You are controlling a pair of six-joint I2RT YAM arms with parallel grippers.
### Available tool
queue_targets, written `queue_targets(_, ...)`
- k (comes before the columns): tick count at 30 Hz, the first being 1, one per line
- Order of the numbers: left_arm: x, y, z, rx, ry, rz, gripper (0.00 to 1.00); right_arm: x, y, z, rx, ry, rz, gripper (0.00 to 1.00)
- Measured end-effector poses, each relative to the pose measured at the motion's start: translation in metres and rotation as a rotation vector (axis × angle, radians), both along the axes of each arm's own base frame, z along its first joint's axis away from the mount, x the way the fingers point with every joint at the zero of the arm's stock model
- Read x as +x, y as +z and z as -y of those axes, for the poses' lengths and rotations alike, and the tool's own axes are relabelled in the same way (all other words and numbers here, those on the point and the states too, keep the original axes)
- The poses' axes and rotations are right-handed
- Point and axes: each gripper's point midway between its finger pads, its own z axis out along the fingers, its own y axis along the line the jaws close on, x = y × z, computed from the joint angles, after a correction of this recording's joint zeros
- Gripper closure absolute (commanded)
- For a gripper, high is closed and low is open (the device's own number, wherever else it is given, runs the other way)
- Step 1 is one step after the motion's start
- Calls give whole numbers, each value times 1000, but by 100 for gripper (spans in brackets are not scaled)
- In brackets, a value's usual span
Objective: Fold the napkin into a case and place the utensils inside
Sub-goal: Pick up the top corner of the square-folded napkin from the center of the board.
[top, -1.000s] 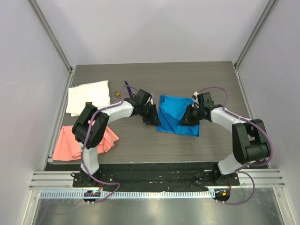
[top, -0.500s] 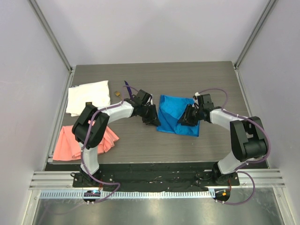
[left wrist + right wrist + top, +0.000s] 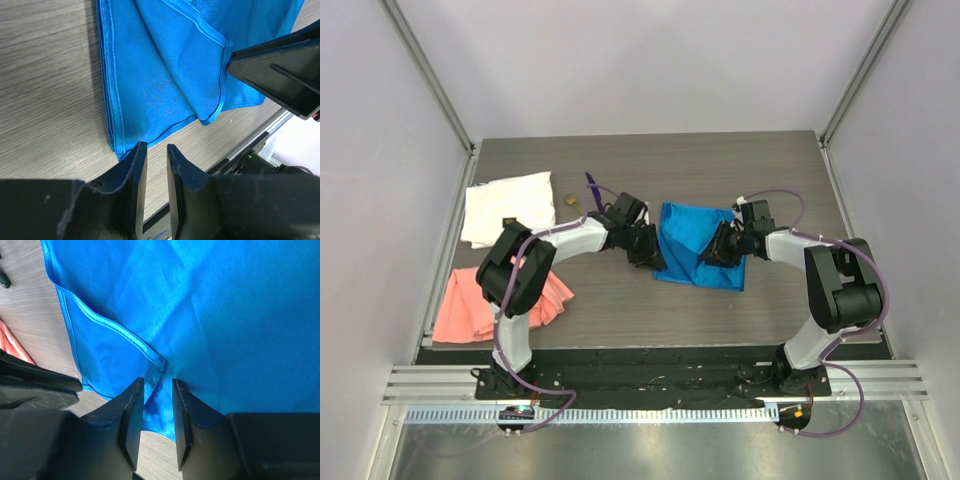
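Napkin [image 3: 698, 245]: partly folded, lying flat between my claws. It is soft and light and looks slippery. I judge it will slump, so it is best taken at a hemmed corner.

Left claw [image 3: 155, 150]: jaws narrowly apart and empty, just beside the napkin's left edge.

Right claw [image 3: 154, 385]: jaws narrowly apart over a folded hem. Whether they pinch it, I cannot tell.

Purple utensil [image 3: 589, 184], white cloth [image 3: 508, 207] and pink cloth [image 3: 485, 305]: left of the napkin, not obstructing.
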Motion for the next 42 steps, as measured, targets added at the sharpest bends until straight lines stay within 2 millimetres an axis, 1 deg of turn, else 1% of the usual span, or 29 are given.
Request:
queue_targets(11, -4, -20, 0, 25, -4, -37, 75, 17, 4, -4, 18, -8, 26, 71)
queue_targets(17, -3, -20, 0, 23, -4, -34, 76, 21, -2, -5, 18, -5, 14, 73)
queue_targets(25, -3, -20, 0, 24, -4, -33, 77, 21, -2, -5, 18, -6, 15, 72)
queue_targets(27, -3, -20, 0, 24, -4, -33, 77, 22, -2, -5, 19, -7, 19, 75)
queue_targets(31, -3, -20, 0, 24, -4, -33, 77, 26, -4, -6, 25, -10, 29, 87)
queue_targets(33, -3, -20, 0, 24, -4, -33, 77, 30, -5, -8, 33, -14, 37, 90)
queue_targets(35, -3, -20, 0, 24, -4, -33, 78, 33, -5, -9, 42, -18, 45, 96)
queue_targets(37, -3, -20, 0, 24, -4, -33, 78, 35, -5, -9, 46, -20, 55, 99)
queue_targets(42, -3, -21, 0, 25, -4, -33, 78, 39, -5, -8, 37, -30, 67, 99)
